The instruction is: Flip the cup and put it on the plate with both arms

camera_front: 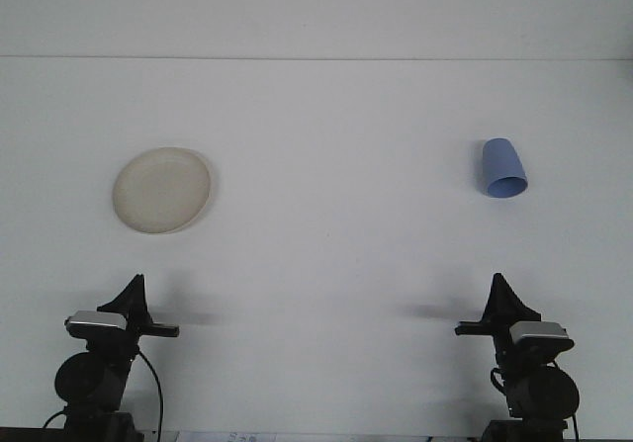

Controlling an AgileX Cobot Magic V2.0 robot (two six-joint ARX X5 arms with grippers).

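Note:
A blue cup (503,168) lies on its side at the right of the white table, its open mouth turned toward the near right. A cream round plate (161,190) rests flat at the left. My left gripper (133,286) stands near the front edge, below the plate and well short of it, its fingers together in a single point and holding nothing. My right gripper (497,284) stands near the front edge below the cup, far from it, also shut and empty.
The white table (326,234) stretches between plate and cup, with its far edge against a pale wall. Both arm bases and their cables sit at the bottom corners.

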